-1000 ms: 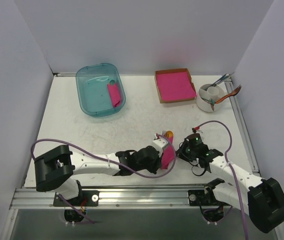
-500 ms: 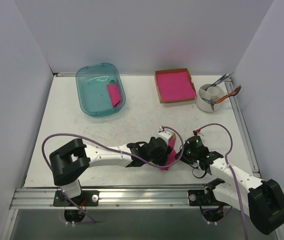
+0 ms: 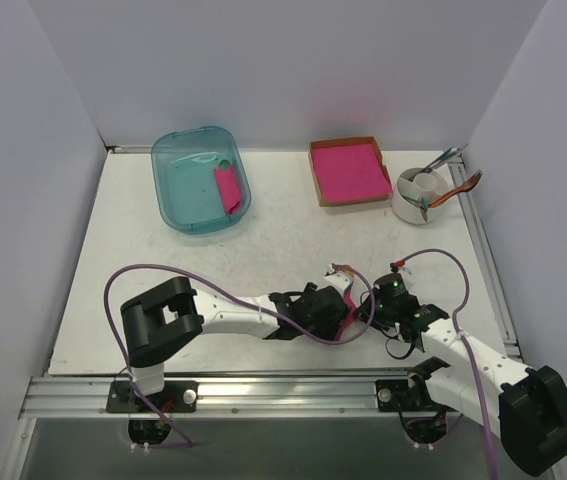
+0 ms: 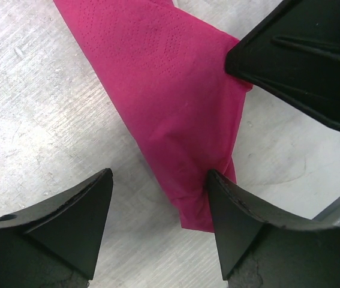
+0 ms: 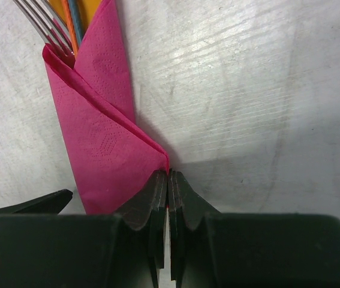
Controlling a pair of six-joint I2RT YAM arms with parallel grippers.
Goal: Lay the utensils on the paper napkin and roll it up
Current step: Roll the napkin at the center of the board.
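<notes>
Fingers (image 4: 62, 222) of the left gripper (image 4: 158, 175): spread wide and low over the table (image 3: 163, 270). One black tip stands on bare tabletop. The other touches the long edge of the paper napkin (image 4: 170, 102), near its narrow end. Nothing is clamped between them.

Fingers (image 5: 187, 207) of the right gripper (image 5: 168, 174): pressed flat together, tips closed on the napkin's folded corner, where two creases meet.

Item, paper napkin: bright magenta-pink, thin, with a fine embossed dot pattern. It is folded over itself into a long, narrow wrap that is wider at one end and tapers toward the other. One flap overlaps on a diagonal, leaving a raised ridge along the fold. It lies flat on the table near the front edge, right of centre, directly between the two grippers.

Item, fork (image 5: 41, 21): pale silver tines project from the open wide end of the wrap.

Item, spoon (image 5: 92, 9): part of the broad yellow-orange bowl shows, beside the tines at that same end.

Other stock, far side of the table, well apart from the grippers: a teal tub (image 3: 201, 180) holding a small pink bundle (image 3: 228, 188); a cardboard tray (image 3: 345, 170) of pink sheets; a white cup (image 3: 423, 190) of cutlery.
</notes>
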